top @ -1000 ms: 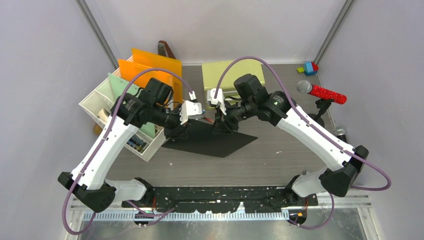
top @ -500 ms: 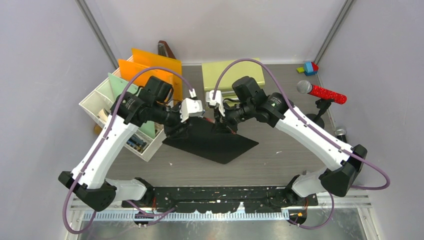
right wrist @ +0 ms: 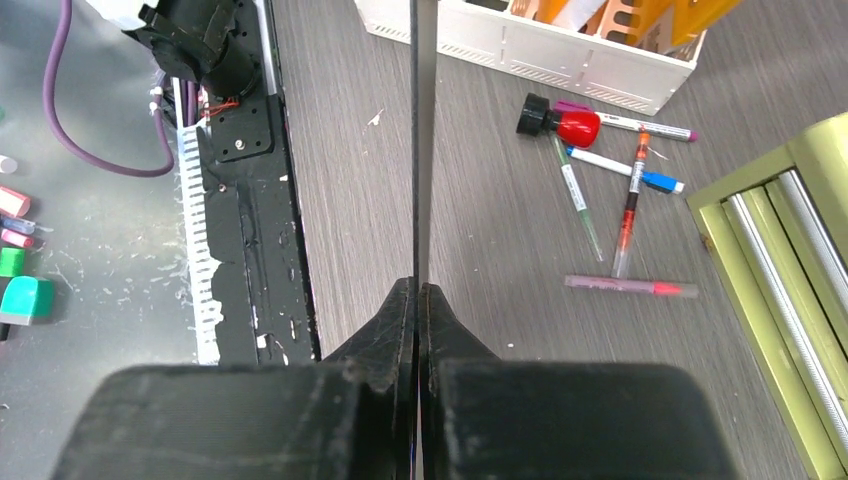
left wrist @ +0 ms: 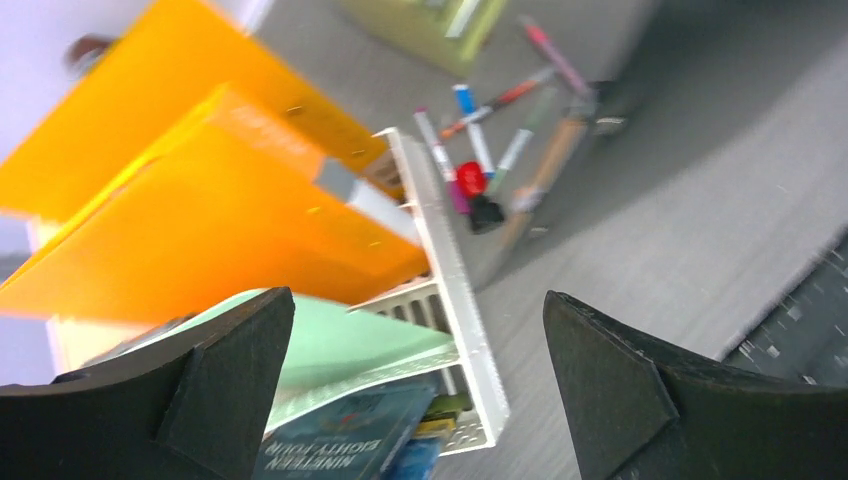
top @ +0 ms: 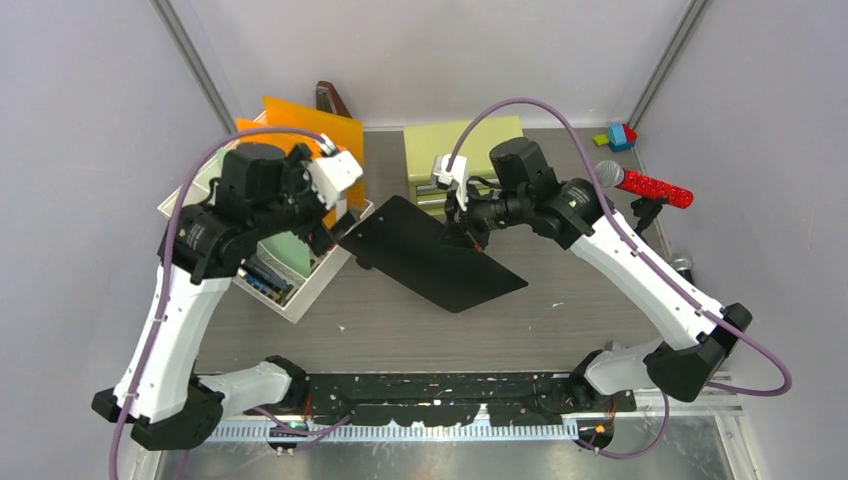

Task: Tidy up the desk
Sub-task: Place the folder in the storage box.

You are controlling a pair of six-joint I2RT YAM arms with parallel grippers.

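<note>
Fingers (right wrist: 395, 320) of my right pincer (right wrist: 418, 290) are pressed together on a thin black board (top: 430, 260), gripping it at its upper long edge. In the right wrist view the board shows edge-on, as a thin line running straight up the frame. My left pincer (left wrist: 415, 310) stands wide apart and holds nothing. It hangs over the white bin (top: 300, 295) at the left of the top view, with orange folders (left wrist: 200, 190) and a green sheet (left wrist: 350, 350) below it.

The desk (top: 560, 320) fills the middle of the top view. Its long axis seems to run left to right, and the black rail (top: 430, 385) lies along its bottom edge. The board's long axis runs from upper left to lower right over the desk's centre. I cannot tell whether its low corner touches the wood.

The bin takes up the desk's left side, and the board's upper left corner is near the bin's corner. A green cabinet (top: 470, 140) sits at top centre, with loose pens (right wrist: 600, 190) lying between it and the bin. A red microphone (top: 645, 185) stands at the right edge. Bare wood lies between the board and the rail, across the lower middle.
</note>
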